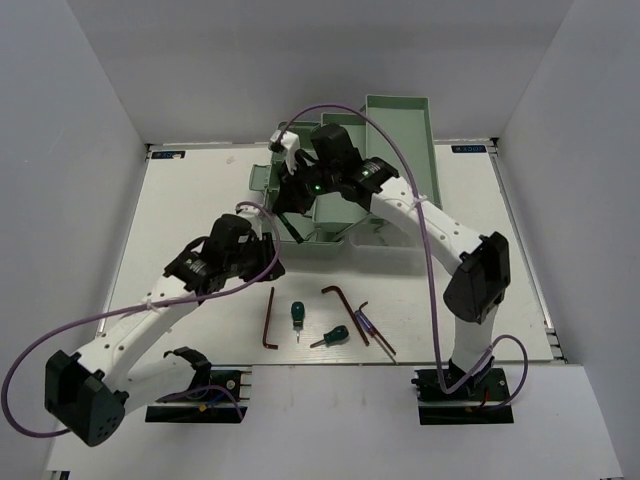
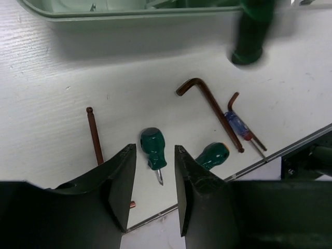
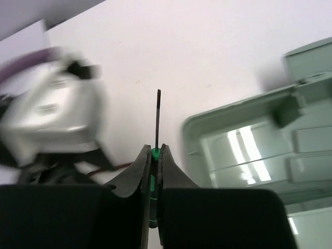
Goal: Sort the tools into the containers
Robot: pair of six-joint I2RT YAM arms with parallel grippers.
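Note:
Loose tools lie on the table in front of the toolbox (image 1: 330,215): a long hex key (image 1: 268,320), two green-handled screwdrivers (image 1: 296,314) (image 1: 334,336), a second hex key (image 1: 345,300), and a blue precision screwdriver (image 1: 366,328) crossing a small hex key (image 1: 378,336). My left gripper (image 2: 155,149) hangs open above them with nothing between its fingers, and one green screwdriver (image 2: 153,148) shows through the gap. My right gripper (image 3: 155,150) is shut on a thin green-handled precision screwdriver (image 3: 158,116), beside the rim of a sage-green tray (image 3: 228,116).
The toolbox lid (image 1: 410,140) stands open at the back right. The left arm (image 3: 52,124) shows blurred beside my right gripper. A blurred dark green shape (image 2: 251,31) hangs near the tray edge (image 2: 129,13). The table's front edge (image 1: 400,364) runs just below the tools.

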